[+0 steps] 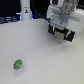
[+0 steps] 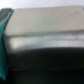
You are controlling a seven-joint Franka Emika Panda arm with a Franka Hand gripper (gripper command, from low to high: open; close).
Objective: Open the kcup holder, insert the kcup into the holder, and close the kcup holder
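The kcup [image 1: 18, 64] is a small green-topped pod lying alone on the white table [image 1: 45, 60] at the exterior view's lower left. My gripper [image 1: 60, 31] hangs at the upper right, far from the pod. The wrist view is blurred. A pale grey band over a dark surface [image 2: 45, 62] fills it at very close range, probably the holder. No fingers show clearly, so I cannot tell whether the jaws are open or shut.
The white column of my base stands behind the table, towards the exterior view's left. A teal patch [image 2: 4, 35] shows at the wrist view's edge.
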